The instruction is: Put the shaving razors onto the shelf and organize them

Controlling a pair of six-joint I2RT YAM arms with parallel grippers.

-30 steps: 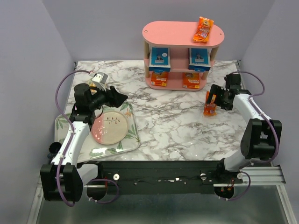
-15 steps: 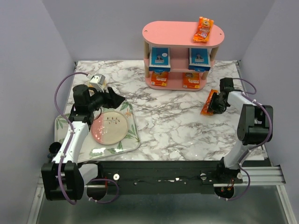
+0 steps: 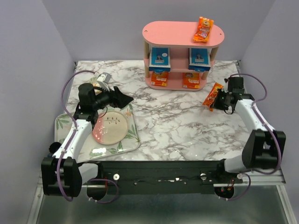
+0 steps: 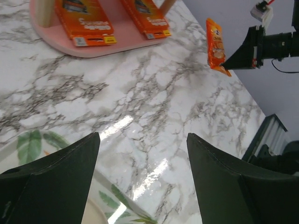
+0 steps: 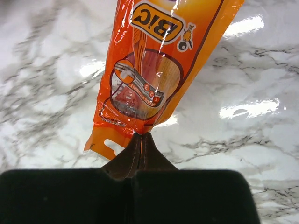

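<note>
My right gripper (image 3: 216, 98) (image 5: 141, 135) is shut on the bottom edge of an orange razor packet (image 3: 212, 96) (image 5: 154, 65), which hangs off the marble to the right of the pink shelf (image 3: 173, 33); the same packet (image 4: 216, 44) also shows in the left wrist view. On the shelf, one orange packet (image 3: 203, 29) lies on the top board. Two blue-and-grey cards (image 3: 160, 58) (image 3: 199, 58) stand on the middle board. Two orange packets (image 3: 159, 77) (image 3: 191, 79) lie on the bottom board (image 4: 98, 44). My left gripper (image 3: 125, 99) (image 4: 142, 154) is open and holds nothing, above the tray's far corner.
A floral tray (image 3: 132, 138) with a pink round plate (image 3: 109, 127) lies at the front left under the left arm. Grey walls close in the marble table (image 3: 177, 126) on three sides.
The right gripper shut on the orange packet and lifted it off the marble. The left gripper swung a little to the right.
</note>
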